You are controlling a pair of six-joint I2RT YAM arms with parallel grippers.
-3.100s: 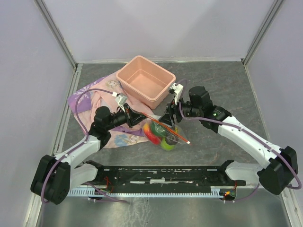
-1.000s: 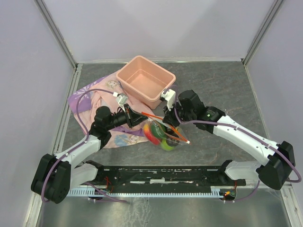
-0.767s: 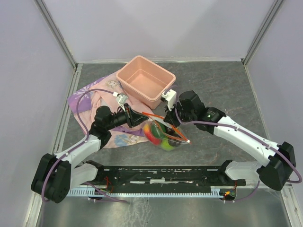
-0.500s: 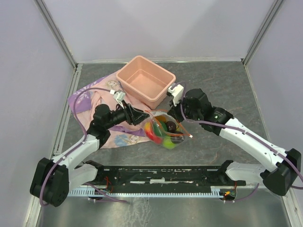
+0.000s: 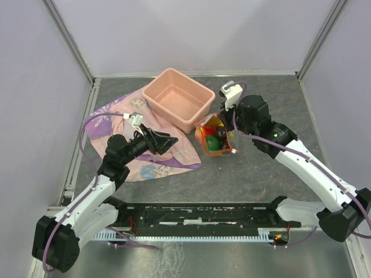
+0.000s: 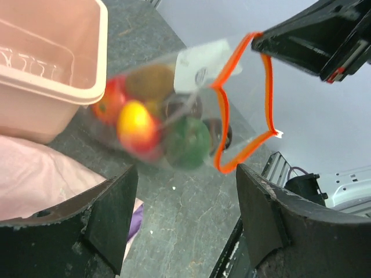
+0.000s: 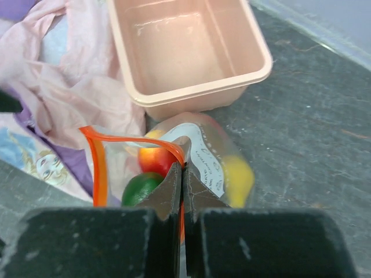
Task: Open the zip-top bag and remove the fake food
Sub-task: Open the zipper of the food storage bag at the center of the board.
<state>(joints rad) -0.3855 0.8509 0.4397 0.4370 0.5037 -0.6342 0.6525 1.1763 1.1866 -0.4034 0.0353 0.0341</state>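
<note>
Clear zip-top bag (image 5: 215,138) pinched at orange rim by right gripper (image 7: 182,174) jaws, raised just right of tub (image 5: 178,99), left gripper (image 5: 172,140) jaws now spread, bag released, drawn back in front of tub.

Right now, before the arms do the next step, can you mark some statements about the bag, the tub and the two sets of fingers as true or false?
1. The right fingers are shut on the orange strip of the zip-top bag. True.
2. The left fingers also grip the bag. False: they stand open, hold nothing, and are apart from the bag.
3. The fake food lies in the salmon-pink tub. False: the tub is empty and the food is inside the bag.
4. The mouth of the bag is open. True: in the left wrist view the orange strip forms an open loop.
</note>
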